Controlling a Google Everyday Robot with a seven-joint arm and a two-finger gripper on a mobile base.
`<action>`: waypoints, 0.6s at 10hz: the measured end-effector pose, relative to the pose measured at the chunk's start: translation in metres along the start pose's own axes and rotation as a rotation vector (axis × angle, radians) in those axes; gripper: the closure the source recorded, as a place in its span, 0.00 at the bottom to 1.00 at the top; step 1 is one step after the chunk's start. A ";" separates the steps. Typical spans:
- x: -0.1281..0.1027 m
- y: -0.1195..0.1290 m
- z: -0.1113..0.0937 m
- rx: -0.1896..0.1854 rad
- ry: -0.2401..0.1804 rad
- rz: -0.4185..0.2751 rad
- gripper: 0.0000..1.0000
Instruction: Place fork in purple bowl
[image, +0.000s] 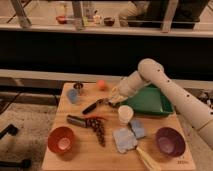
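Note:
The purple bowl (170, 141) sits at the front right of the wooden table (80, 159), and nothing shows inside it. My gripper (115, 97) hangs well above the middle of the table, at the left edge of the green tray (150, 103) and just right of the head of the black-handled utensil (94, 106). A small pale yellowish piece shows at the gripper's tip. I cannot tell whether it is the fork. No fork shows lying on the table. The bowl is well to the right of the gripper and nearer the front.
An orange-red bowl (62, 139) is at the front left. A white cup (126, 115), blue cloths (125, 137) and a long tan-handled tool (146, 159) lie between the gripper and the purple bowl. A dark bunch (98, 128), a blue cup (73, 95) and an orange ball (101, 84) are on the left.

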 end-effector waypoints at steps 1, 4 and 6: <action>0.002 0.004 -0.003 0.004 -0.004 0.004 0.90; 0.012 0.015 -0.014 0.019 -0.013 0.023 0.90; 0.020 0.023 -0.020 0.027 -0.017 0.039 0.90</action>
